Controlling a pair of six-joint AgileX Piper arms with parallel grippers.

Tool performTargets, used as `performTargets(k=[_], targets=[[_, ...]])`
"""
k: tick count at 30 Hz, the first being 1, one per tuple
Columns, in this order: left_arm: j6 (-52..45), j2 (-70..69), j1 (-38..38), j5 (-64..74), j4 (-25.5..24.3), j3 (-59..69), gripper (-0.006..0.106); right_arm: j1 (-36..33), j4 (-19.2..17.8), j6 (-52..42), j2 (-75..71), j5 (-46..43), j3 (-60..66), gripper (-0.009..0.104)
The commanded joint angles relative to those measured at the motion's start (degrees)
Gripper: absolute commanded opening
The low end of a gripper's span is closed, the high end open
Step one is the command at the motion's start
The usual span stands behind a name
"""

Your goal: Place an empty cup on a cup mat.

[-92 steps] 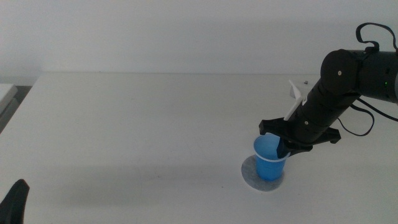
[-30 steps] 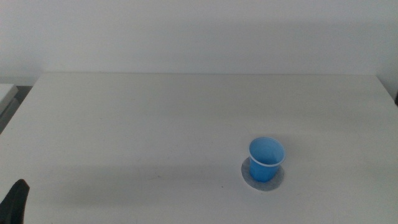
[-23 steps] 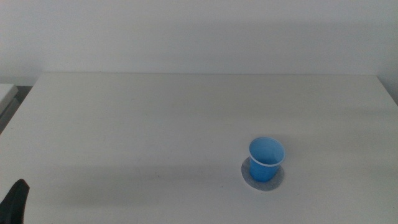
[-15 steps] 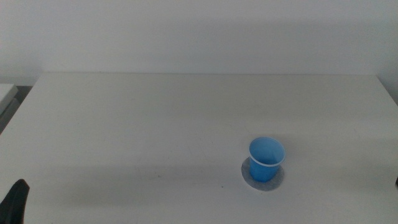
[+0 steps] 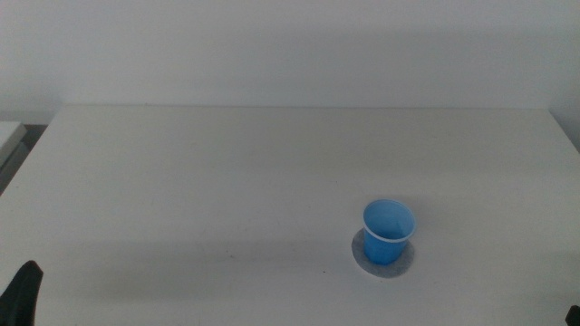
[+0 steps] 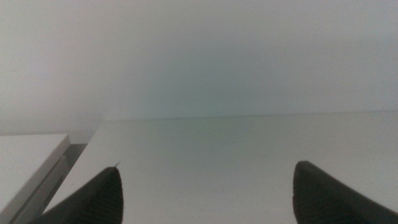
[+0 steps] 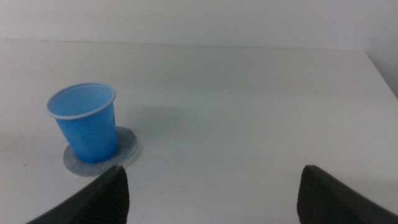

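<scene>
The bright blue cup (image 5: pixel 389 232) stands upright and empty on the grey cup mat (image 5: pixel 405 261) at the table's right front. It also shows in the right wrist view (image 7: pixel 87 123), centred on the cup mat (image 7: pixel 127 149). My right gripper (image 7: pixel 211 186) is open, empty and drawn back well clear of the cup; only its dark tip shows at the middle view's bottom right corner. My left gripper (image 6: pixel 205 186) is open and empty, waiting at the table's front left, where only a dark tip (image 5: pixel 23 292) shows in the middle view.
The white table (image 5: pixel 227 172) runs to a pale wall at the back. A white ledge (image 5: pixel 9 136) sits past the table's left edge, also seen in the left wrist view (image 6: pixel 28 155).
The right arm let go of the cup on the mat and withdrew to the middle view's bottom right corner, where its tip still shows. In the last second only the right arm has moved.
</scene>
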State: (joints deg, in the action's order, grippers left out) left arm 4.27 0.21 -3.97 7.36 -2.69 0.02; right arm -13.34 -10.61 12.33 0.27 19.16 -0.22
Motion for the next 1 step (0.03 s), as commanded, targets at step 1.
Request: performTargets(k=[1], targets=[[0.16,-0.21,-0.06,-0.74,0.13,-0.02,0.094,0.25,-0.48,-0.15,-0.27,-0.11,0.22,0.093]])
